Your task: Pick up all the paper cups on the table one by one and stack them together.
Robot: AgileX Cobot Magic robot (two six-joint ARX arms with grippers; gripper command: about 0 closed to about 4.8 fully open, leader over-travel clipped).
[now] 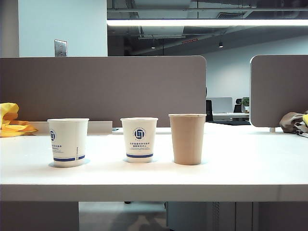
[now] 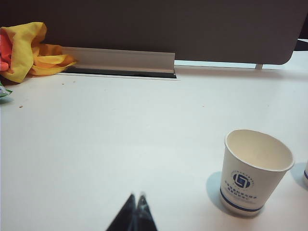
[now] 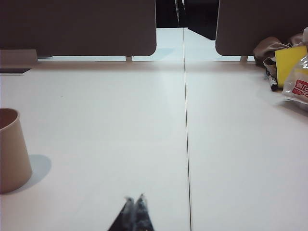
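Left hand shut, white cup beside; right hand shut.

The exterior view is evenly bright in the foreground, with a long ceiling light strip glowing across the upper right of the frame and the office behind it dim. The wide, smooth white table top reflects this light softly, and faint, short shadows pool under the three small tapered paper cups. In the left wrist view a white cup with a blue logo throws a pale bluish shadow toward the lower left. The plain brown paper cup casts a soft shadow to the right. Both wrist views are slightly soft, and the dark fingertips at the lower edge are blurred.
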